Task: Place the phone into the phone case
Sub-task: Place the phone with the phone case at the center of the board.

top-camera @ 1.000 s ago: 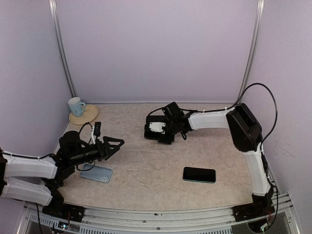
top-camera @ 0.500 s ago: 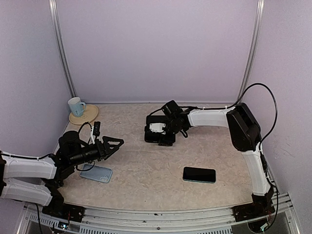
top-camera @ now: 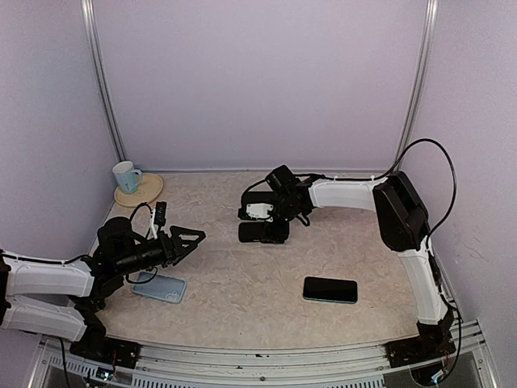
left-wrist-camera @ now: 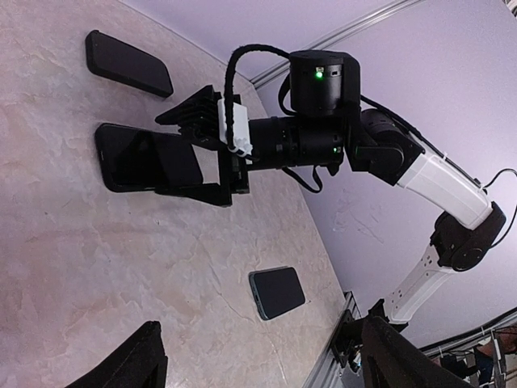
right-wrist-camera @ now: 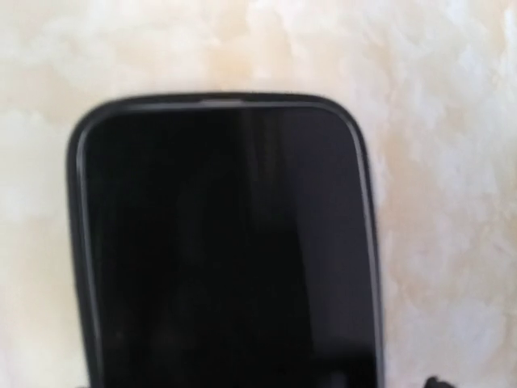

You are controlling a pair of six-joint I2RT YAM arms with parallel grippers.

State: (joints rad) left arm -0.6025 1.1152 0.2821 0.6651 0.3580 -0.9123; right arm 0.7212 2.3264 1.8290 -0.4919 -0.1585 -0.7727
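My right gripper [top-camera: 260, 225] is at the table's middle back, open around a black phone [top-camera: 262, 233] resting about flat on the table. The left wrist view shows its fingers [left-wrist-camera: 198, 113] on either side of that phone [left-wrist-camera: 133, 158]. The phone [right-wrist-camera: 226, 242] fills the right wrist view, where no fingers show. A light blue phone case [top-camera: 160, 286] lies at the near left, just below my left gripper [top-camera: 184, 239], which is open and empty with its jaws wide apart [left-wrist-camera: 271, 364].
A second dark phone with a teal edge [top-camera: 329, 289] lies flat at the near right and also shows in the left wrist view [left-wrist-camera: 276, 293]. Another black flat slab [left-wrist-camera: 129, 63] lies beyond the right gripper. A pale mug [top-camera: 125, 175] stands on a coaster at the back left.
My right gripper has moved slightly left and down with the black phone, which now shows more fully below it. The left arm has barely moved.
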